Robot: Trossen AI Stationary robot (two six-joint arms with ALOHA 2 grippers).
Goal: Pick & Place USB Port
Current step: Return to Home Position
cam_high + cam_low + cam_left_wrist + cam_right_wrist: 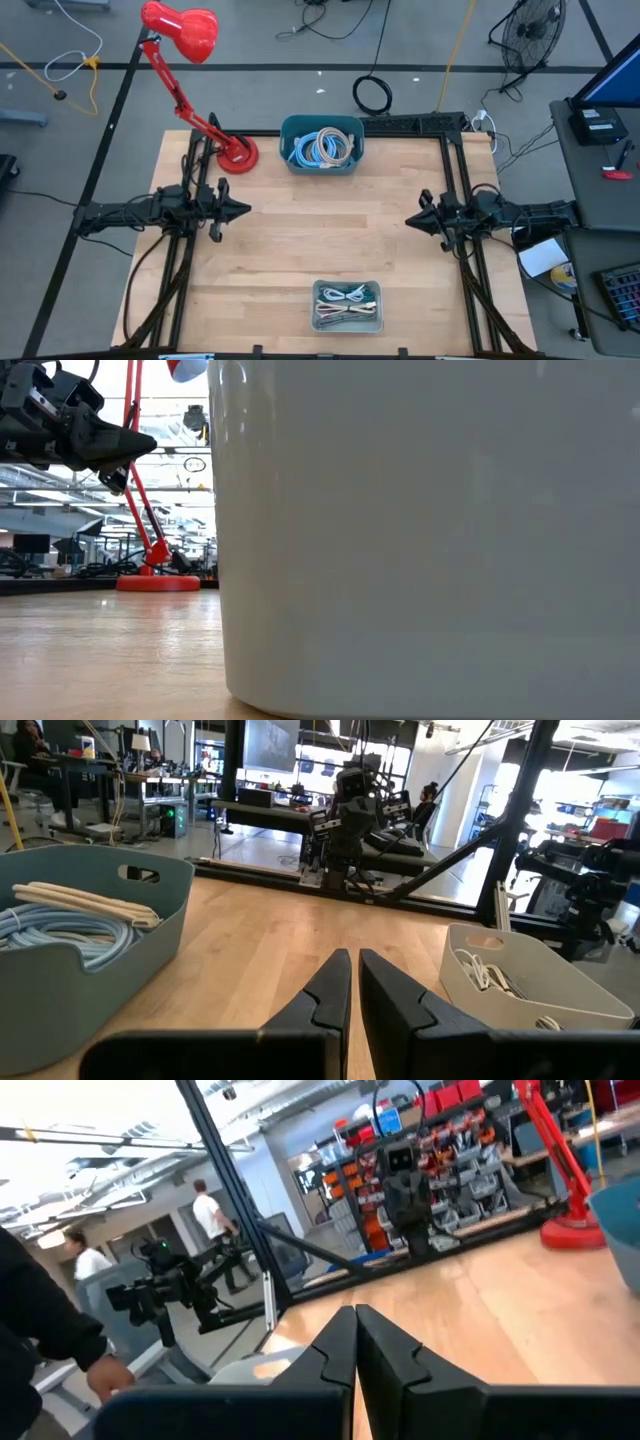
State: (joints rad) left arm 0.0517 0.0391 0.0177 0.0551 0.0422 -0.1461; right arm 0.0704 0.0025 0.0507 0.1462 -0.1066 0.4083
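High view: left hand and right hand hung over opposite desk sides, fingers together on both; gray bin and green bin held cables.

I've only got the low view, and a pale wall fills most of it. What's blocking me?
Observer: The gray bin, standing at the table's near edge, right in front of that camera.
Operator: Is anything inside it?
Observer: Yes, white cables lie in it.
Operator: Where's the right arm?
Observer: The right gripper hangs over the table's right side, fingers together and empty, facing the left gripper opposite.
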